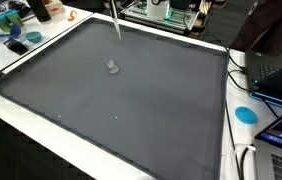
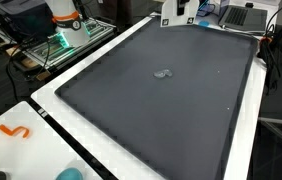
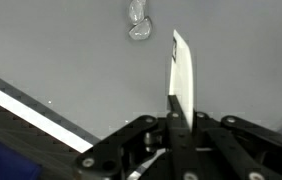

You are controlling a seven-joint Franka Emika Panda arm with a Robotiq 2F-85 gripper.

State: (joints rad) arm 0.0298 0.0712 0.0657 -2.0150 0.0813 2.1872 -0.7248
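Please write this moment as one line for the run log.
gripper: shut on white plate | plate: over gray mat | nearest: small clear object, apart from plate

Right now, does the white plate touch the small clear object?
No, dark grey mat shows between white plate and clear object.

Grey mat (image 1: 151,110), white table (image 1: 36,122), laptop (image 2: 243,14)

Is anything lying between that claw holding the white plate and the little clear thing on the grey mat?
Nothing visible. The gripper, shut on a broad white plate, is above the grey mat; only bare mat separates it from the small clear object.
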